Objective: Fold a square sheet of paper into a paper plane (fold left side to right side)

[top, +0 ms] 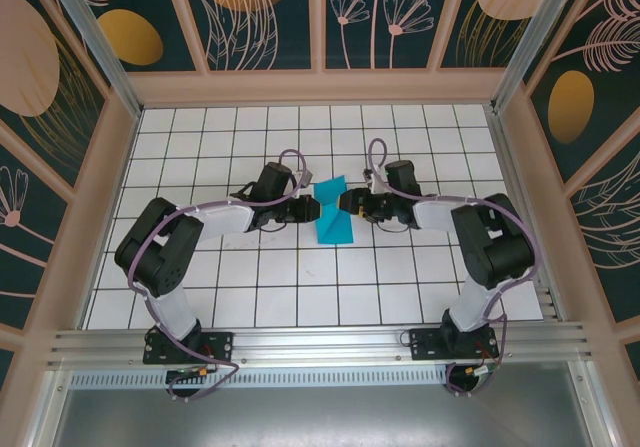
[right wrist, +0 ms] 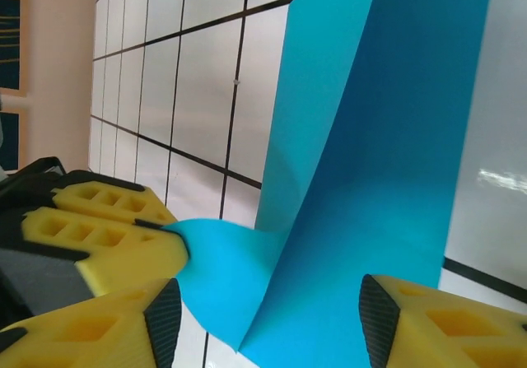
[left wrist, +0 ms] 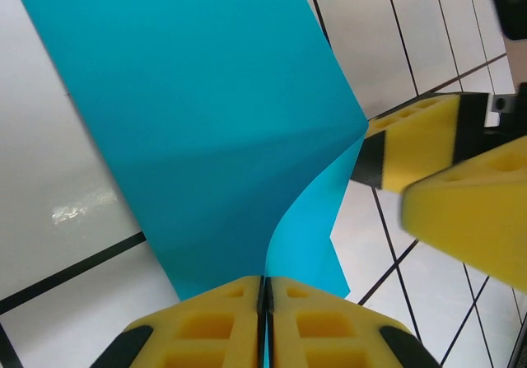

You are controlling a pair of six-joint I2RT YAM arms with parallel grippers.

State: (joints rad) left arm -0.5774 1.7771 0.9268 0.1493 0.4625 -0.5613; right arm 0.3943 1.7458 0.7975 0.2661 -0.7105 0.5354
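grip sits on the left: the left tool [left wrist: 265, 290] is clamped shut on a lifted edge of the square sheet of paper [left wrist: 206, 113], mid-counter [top: 260, 297]. just across, the right tool [right wrist: 272, 319] stands parted, paper between its jaws. the sheet's long axis runs near to far, so the held edge likely goes rightward.

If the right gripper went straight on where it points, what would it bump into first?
The square sheet of paper, between the open fingers of the right gripper; beyond it, probably the left gripper pinching that sheet.
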